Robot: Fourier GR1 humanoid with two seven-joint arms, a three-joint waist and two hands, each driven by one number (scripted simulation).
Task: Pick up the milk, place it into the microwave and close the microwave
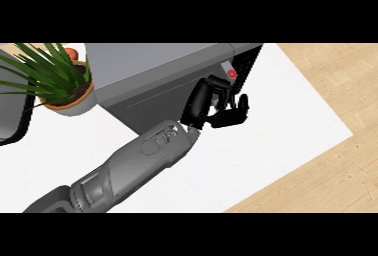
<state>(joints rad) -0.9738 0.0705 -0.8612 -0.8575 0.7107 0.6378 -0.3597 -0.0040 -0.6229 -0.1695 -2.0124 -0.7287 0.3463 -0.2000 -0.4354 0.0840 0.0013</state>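
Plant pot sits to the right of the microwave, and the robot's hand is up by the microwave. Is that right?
Not quite. The head view shows the plant pot to the left of the microwave, not the right. The hand is indeed up by the microwave.

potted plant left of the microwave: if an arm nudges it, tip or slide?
Probably slides: the pot looks squat and sits flat on the smooth white counter. The leaves are long and thin, so they would likely bend rather than pass a push on. Their wide spread might rock it if it is struck high.
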